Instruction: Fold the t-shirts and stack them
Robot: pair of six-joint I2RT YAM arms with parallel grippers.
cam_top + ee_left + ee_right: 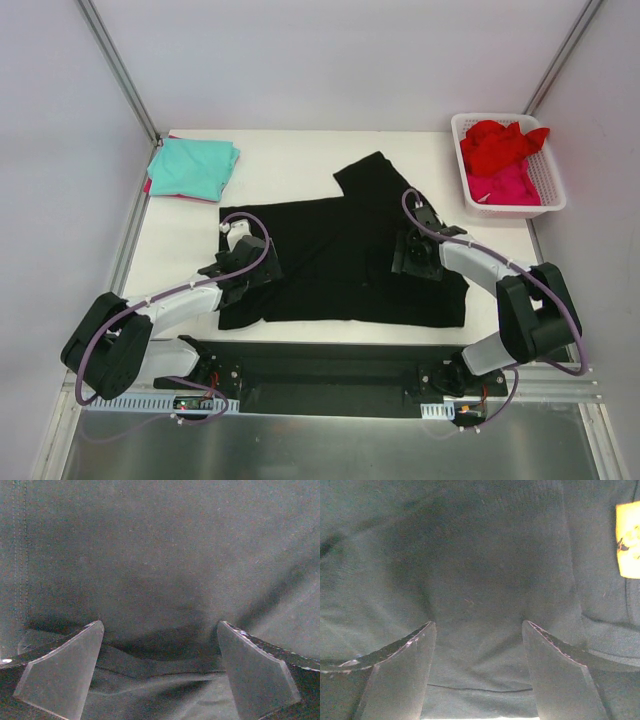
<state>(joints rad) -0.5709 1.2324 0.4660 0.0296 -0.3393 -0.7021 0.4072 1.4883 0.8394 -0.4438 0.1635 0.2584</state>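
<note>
Left jaws, right jaws: wide, empty, low over black t-shirt [340, 262] at its 9 and 3 o'clock sides, seemingly placed for folding.

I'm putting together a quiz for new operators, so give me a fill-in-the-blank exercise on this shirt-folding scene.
The ___ shirt lies spread across the middle of the table.
The basket holds a pink shirt and a ___ one.
The folded teal shirt sits at the table's far ___ corner.
The left end effector and right end effector are both ___ over the spread shirt.
Missing words: black; red; left; open.
</note>
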